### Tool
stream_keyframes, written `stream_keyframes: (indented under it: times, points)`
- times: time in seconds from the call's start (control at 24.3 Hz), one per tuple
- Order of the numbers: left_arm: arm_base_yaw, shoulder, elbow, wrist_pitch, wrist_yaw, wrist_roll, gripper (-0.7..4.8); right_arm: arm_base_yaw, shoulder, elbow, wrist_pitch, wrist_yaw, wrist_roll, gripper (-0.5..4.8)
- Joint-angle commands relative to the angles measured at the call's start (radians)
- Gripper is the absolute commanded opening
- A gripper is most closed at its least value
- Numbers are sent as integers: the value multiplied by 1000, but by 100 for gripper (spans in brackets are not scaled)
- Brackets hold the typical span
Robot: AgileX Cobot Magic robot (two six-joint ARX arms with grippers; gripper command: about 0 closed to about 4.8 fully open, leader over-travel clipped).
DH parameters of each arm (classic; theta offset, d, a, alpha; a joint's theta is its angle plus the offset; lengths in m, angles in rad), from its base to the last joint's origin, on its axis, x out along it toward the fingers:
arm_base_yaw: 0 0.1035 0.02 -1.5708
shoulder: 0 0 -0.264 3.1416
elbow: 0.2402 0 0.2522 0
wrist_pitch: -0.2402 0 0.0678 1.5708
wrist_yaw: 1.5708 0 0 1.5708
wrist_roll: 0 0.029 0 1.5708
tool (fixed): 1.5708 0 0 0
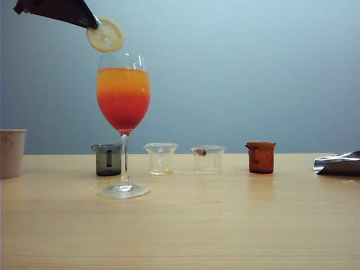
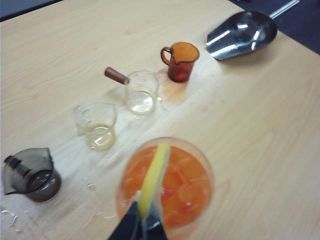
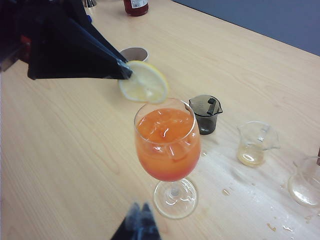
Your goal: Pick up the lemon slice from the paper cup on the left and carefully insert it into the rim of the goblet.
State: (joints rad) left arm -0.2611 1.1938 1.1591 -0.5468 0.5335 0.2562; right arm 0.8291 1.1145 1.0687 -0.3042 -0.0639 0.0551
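Fingers of the left gripper [image 1: 94,23] pinch the lemon slice [image 1: 106,35] just above the goblet [image 1: 124,95] rim — lifted, not yet seated.

The paper cup [image 1: 12,153] stands well apart at the table's left edge, so only the insertion is left. The left wrist view shows the slice edge-on over the drink; the right wrist view shows its flat face beside the rim — and the right gripper [image 3: 138,220], tips together, holding nothing, near the goblet's foot.
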Motion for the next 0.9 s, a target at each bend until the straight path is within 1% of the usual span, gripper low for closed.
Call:
stream_keyframes:
  times: [0.04,0.25,0.37,0.58,0.74,0.9]
  points:
    - [-3,-3,2,-23,2,40,-6,0,-3,8,16,-1,-4,-5]
    - [-3,-3,3,-68,1,62,-6,0,-3,8,17,-1,-8,-5]
    - [-3,-3,4,-79,-22,67,-6,0,-3,8,16,-1,-8,-5]
    - [-3,-21,6,-66,-23,67,-6,0,-3,8,16,-1,-8,-5]
    - [-3,-43,11,-22,-22,66,-6,0,-3,8,16,-1,-11,-5]
    - [-3,-45,11,-31,-25,66,-6,0,-3,8,16,-1,-11,-5]
